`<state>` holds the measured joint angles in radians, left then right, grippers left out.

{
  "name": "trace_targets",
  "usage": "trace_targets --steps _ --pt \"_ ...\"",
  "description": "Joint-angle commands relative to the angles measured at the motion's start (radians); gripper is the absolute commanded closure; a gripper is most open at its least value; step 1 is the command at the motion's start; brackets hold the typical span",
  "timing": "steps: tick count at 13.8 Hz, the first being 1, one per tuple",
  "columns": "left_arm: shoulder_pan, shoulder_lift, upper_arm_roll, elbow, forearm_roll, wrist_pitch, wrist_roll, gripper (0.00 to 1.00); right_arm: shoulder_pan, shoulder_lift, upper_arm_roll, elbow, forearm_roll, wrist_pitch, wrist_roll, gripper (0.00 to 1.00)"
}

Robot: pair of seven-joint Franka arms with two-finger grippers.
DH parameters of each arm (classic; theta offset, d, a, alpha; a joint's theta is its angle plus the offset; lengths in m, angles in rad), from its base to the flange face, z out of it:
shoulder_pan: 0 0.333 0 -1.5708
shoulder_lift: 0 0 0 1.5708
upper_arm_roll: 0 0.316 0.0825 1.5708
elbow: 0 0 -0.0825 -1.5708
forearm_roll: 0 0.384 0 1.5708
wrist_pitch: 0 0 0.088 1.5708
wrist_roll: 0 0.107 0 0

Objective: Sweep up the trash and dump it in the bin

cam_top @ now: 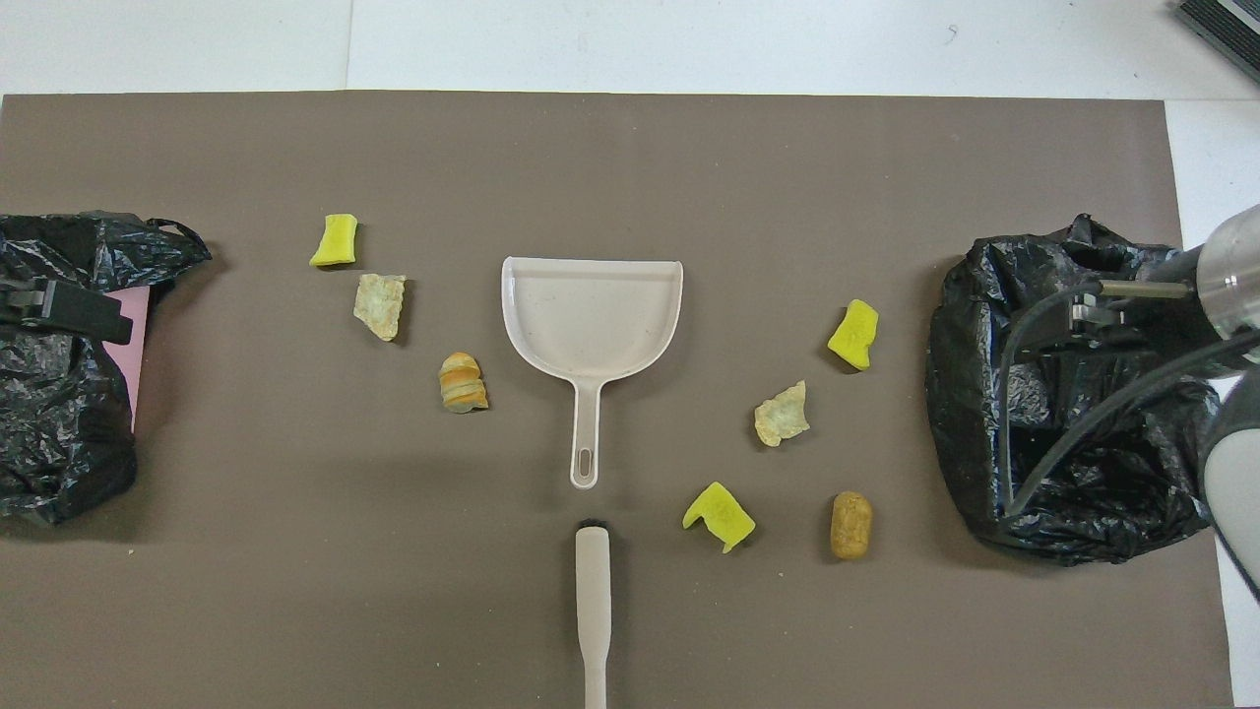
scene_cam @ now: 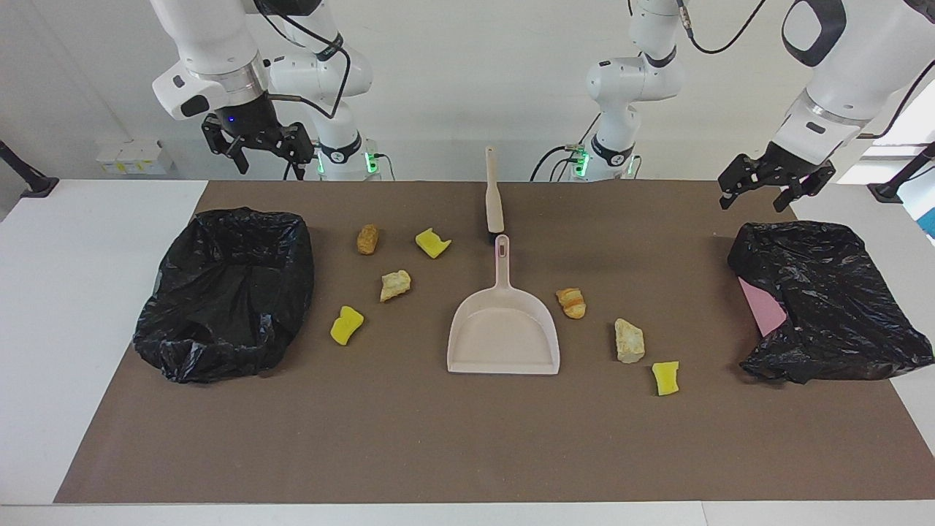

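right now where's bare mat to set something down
The widest bare stretch of mat lies farther from the robots than the dustpan and both black bins. Crowded: scraps flank the dustpan on both sides, and the brush lies by its handle.

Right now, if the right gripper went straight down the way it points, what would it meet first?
Probably the black-bagged bin at the right arm's end: the right gripper hangs open over its nearer rim. Depth is unclear, so it may meet the brown mat beside it.
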<state>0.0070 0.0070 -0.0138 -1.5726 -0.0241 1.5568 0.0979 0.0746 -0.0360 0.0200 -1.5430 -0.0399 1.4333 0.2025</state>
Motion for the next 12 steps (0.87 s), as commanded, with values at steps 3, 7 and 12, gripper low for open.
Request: trace_targets --steps 3,7,12 --pt "-0.002 -0.042 -0.002 -0.050 0.010 0.006 -0.001 0.00 -0.003 -0.018 -0.009 -0.023 0.023 0.015 -0.037 0.00" --pt "-0.012 -0.044 -0.002 -0.058 0.010 0.008 -0.012 0.00 -0.002 -0.016 -0.008 -0.022 0.023 0.015 -0.035 0.00" --pt "-0.077 -0.065 -0.012 -0.160 0.007 0.040 -0.036 0.00 -0.010 -0.016 -0.008 -0.022 0.023 0.015 -0.032 0.00"
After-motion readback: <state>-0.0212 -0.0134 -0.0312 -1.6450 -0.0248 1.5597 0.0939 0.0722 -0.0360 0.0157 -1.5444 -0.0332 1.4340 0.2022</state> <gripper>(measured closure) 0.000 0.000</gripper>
